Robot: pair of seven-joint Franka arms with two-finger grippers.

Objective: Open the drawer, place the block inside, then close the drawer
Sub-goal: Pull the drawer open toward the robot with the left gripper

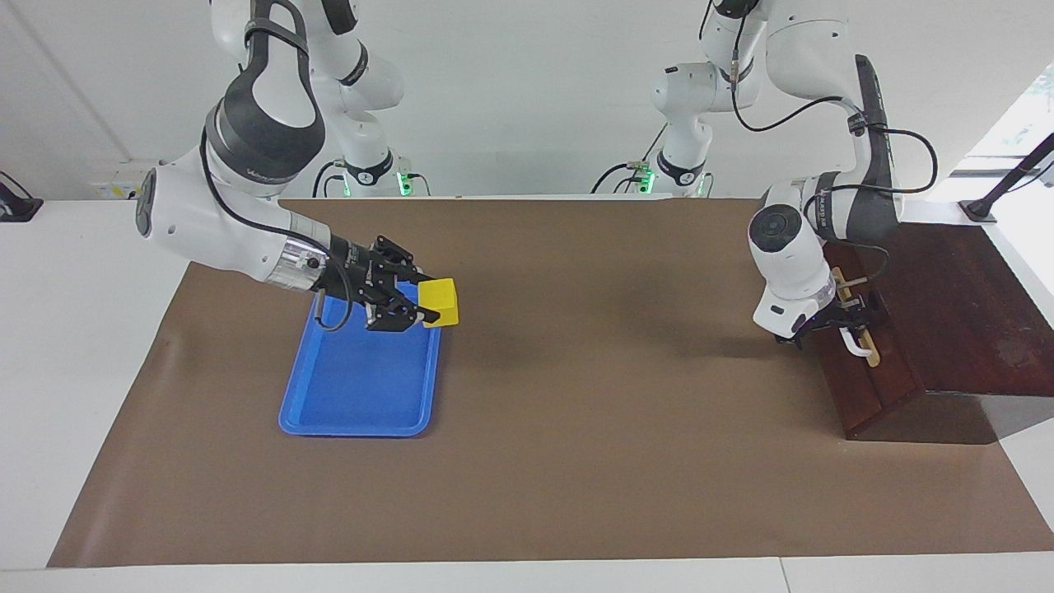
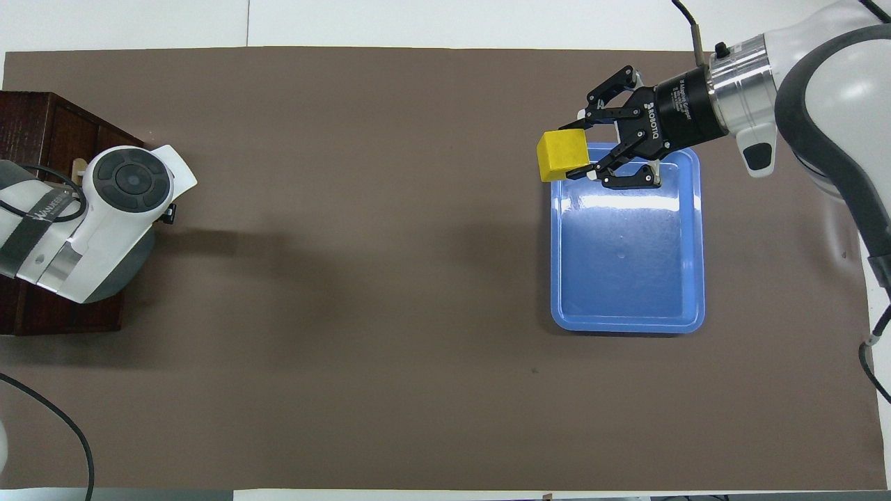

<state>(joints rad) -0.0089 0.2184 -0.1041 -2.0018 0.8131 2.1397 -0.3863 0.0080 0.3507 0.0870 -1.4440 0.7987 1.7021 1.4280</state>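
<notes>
The yellow block (image 1: 439, 302) (image 2: 564, 154) hangs in the air, with my right gripper (image 1: 424, 305) (image 2: 581, 149) shut on it. It is over the corner of the blue tray (image 1: 354, 395) that lies away from the robots and toward the middle of the table. The dark wooden drawer (image 1: 885, 371) is shut in its cabinet (image 2: 42, 125) at the left arm's end of the table. My left gripper (image 1: 836, 323) is open, right at the white handle (image 1: 856, 342). In the overhead view the left arm's wrist hides that gripper.
The blue tray (image 2: 626, 278) holds nothing. Brown paper (image 1: 576, 412) covers the table between the tray and the cabinet. The cabinet's top (image 1: 955, 305) is bare dark wood.
</notes>
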